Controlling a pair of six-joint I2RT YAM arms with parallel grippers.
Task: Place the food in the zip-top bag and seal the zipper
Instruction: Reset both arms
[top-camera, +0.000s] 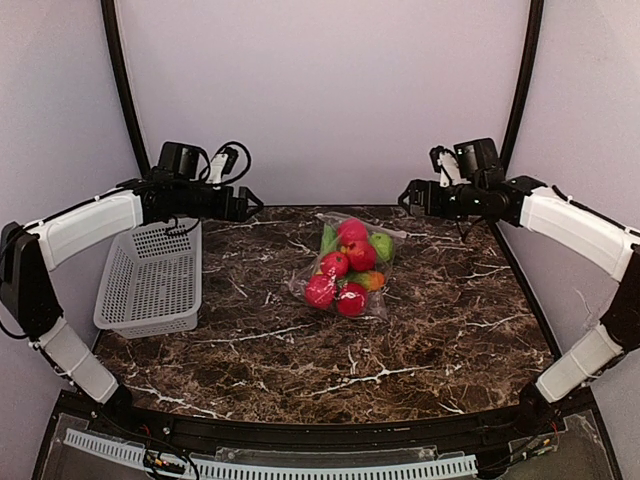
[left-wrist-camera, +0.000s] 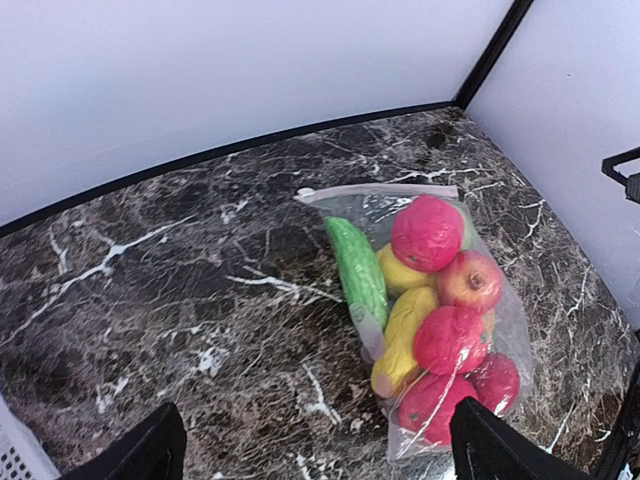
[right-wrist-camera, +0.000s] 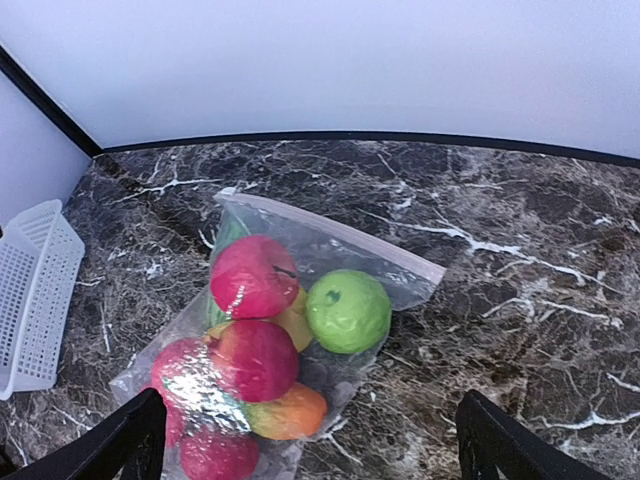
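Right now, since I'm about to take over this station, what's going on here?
The toy food sits inside the zip-top bag, which lies in the middle of the table. The zipper looks pressed flat, though I can't confirm it is fully sealed. The left gripper and right gripper are both open, raised off to either side and holding nothing. A white basket stands on the left side.
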